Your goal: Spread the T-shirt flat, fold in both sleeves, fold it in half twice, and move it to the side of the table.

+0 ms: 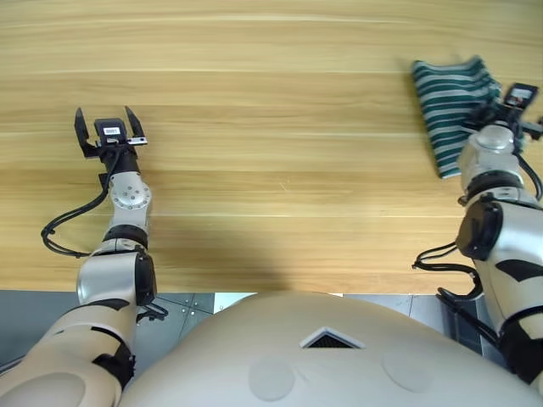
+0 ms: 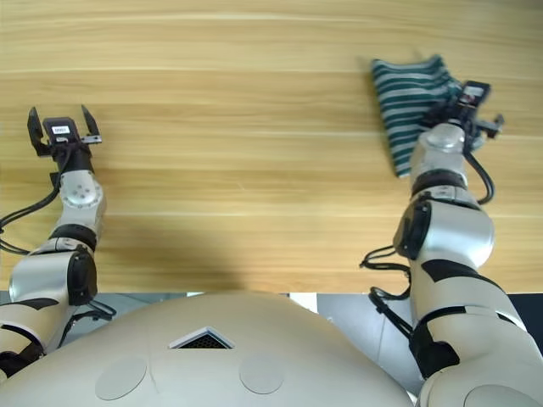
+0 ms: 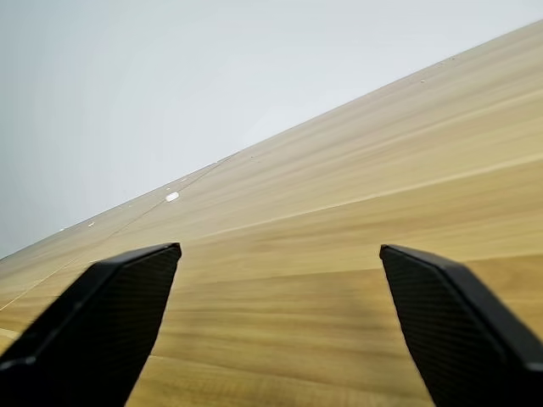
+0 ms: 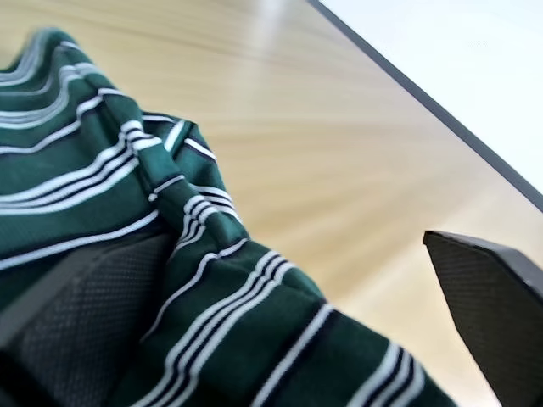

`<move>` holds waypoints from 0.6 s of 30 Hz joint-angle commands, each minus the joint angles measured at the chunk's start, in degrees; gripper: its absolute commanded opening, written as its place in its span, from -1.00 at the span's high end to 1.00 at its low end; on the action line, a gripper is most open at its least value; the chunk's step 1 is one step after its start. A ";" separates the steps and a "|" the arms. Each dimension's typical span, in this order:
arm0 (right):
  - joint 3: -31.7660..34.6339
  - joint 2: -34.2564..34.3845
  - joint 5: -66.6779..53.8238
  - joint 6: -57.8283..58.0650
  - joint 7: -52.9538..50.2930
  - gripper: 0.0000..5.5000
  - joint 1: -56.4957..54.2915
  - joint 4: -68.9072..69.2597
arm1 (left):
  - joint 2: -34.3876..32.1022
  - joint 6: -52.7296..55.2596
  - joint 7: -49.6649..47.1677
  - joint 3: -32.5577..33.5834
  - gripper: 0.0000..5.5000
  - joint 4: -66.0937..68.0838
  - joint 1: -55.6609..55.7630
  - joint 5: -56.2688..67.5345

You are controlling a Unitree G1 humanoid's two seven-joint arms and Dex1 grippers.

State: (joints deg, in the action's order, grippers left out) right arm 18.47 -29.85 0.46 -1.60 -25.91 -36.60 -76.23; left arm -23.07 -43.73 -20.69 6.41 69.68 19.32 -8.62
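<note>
Green shirt (image 1: 450,102) sits folded, far right on the bench (image 1: 271,127). With the right gripper (image 4: 297,246) fingers wide and cloth against one, a retreat could drag it open. The left gripper (image 1: 109,127) fingers are wide too.

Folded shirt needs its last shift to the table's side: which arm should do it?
Right. The right gripper is open at the folded T-shirt, one finger against the cloth. The left gripper sits open over the table, far across from it.

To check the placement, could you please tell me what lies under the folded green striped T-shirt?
The light wooden table shows on every visible side of the green striped T-shirt, which rests on it. Whatever lies directly beneath the cloth is covered.
</note>
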 commanded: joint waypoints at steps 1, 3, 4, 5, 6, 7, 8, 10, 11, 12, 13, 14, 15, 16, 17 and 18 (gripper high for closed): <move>5.63 0.33 -3.66 4.68 -4.41 -0.95 4.43 -2.57 | 1.24 -1.12 -1.79 1.02 -0.59 -0.14 -3.91 0.64; 5.97 1.12 -2.91 3.72 -4.19 -0.95 3.78 -2.38 | 0.96 -1.61 -2.50 1.69 -0.59 -0.34 -5.18 0.84; 5.11 1.47 -1.63 1.52 -3.95 -0.95 2.53 -2.10 | 0.51 -1.85 -3.31 2.04 -0.59 -0.53 -5.92 0.88; 4.26 1.72 -0.48 -0.73 -3.93 -0.95 1.23 -1.78 | 0.17 -2.02 -3.92 2.32 -0.59 -0.69 -6.52 1.01; 3.51 1.98 0.37 -3.15 -3.84 -0.95 -0.05 -1.44 | -0.12 -2.19 -4.40 2.61 -0.59 -0.89 -7.04 1.15; 1.34 2.50 2.40 -6.92 -4.22 -0.95 -2.18 -0.77 | -0.30 -2.81 -5.07 2.83 -0.59 -1.34 -7.65 1.14; -0.98 3.47 4.44 -10.70 -4.86 -0.95 -4.45 0.05 | -0.44 -3.56 -5.89 3.11 -0.59 -1.93 -8.39 1.08; -6.71 7.33 9.09 -20.78 -4.97 -0.95 -8.58 2.90 | -0.18 -5.49 -7.08 3.58 -0.59 -4.09 -9.79 1.02; -9.93 11.22 10.67 -25.28 -2.60 -0.95 -9.89 5.32 | 0.54 -6.76 -7.05 3.96 -0.59 -6.32 -10.72 1.56; -13.84 15.44 12.72 -29.17 -0.26 -0.95 -10.01 8.17 | 1.53 -8.04 -6.39 4.27 -0.59 -9.40 -12.07 2.47; -18.03 19.66 14.72 -32.11 2.20 -0.95 -9.04 11.48 | 2.67 -8.71 -5.17 4.24 -0.59 -13.22 -13.64 3.41; -23.21 24.24 16.99 -34.67 4.92 -0.95 -6.01 16.31 | 4.10 -8.59 -3.49 3.50 -0.59 -19.52 -16.24 4.40; -27.90 27.96 18.84 -36.06 7.50 -0.95 -2.49 20.69 | 5.28 -7.92 -2.18 2.60 -0.59 -26.27 -19.17 4.89; -31.78 30.45 20.31 -36.71 10.02 -0.95 0.76 24.23 | 6.32 -6.89 -1.27 1.92 -0.59 -32.47 -22.07 5.20; -34.53 32.38 21.17 -36.33 11.59 -0.95 4.20 27.57 | 7.62 -5.19 -0.13 1.16 -0.59 -39.14 -25.30 6.22; -37.09 33.84 22.31 -35.23 13.03 -0.95 7.62 29.93 | 9.33 -3.24 1.09 0.00 -0.59 -46.16 -29.15 8.14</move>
State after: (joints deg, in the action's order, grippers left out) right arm -14.84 3.16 21.53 -38.13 -15.67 -35.34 -51.22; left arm -18.00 -50.82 -21.80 8.91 33.35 -1.92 -3.10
